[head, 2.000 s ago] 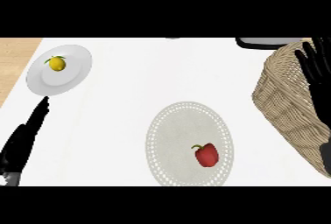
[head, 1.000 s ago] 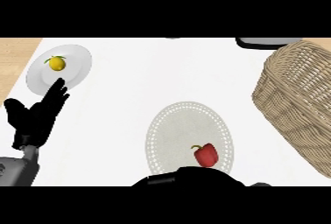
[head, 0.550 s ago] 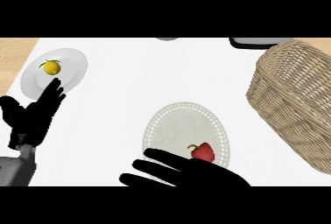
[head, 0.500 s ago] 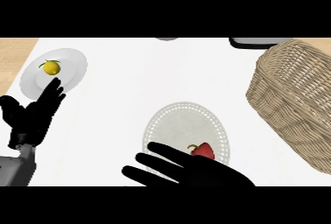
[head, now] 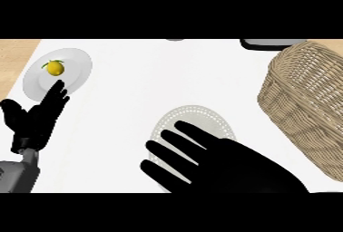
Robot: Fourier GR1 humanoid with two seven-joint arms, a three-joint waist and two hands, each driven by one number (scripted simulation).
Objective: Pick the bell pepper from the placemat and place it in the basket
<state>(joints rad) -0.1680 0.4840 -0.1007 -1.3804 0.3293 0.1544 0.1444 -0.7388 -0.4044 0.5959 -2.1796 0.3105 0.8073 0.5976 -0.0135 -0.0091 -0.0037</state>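
My right hand (head: 224, 165) lies open over the round pale placemat (head: 191, 115), fingers straight and pointing up-left. It covers most of the mat and hides the red bell pepper completely. The woven wicker basket (head: 305, 99) stands at the right, apart from the hand. My left hand (head: 36, 118) rests open at the left edge, fingers up, just below the white plate.
A white plate (head: 74, 68) with a yellow lemon (head: 55, 68) sits at the back left. A dark object (head: 268, 43) shows at the back edge behind the basket. The counter's wooden edge runs along the far left.
My right hand has advanced up from the lower edge over the placemat and now hides the pepper, which still showed half a second ago. The left hand has stayed put.
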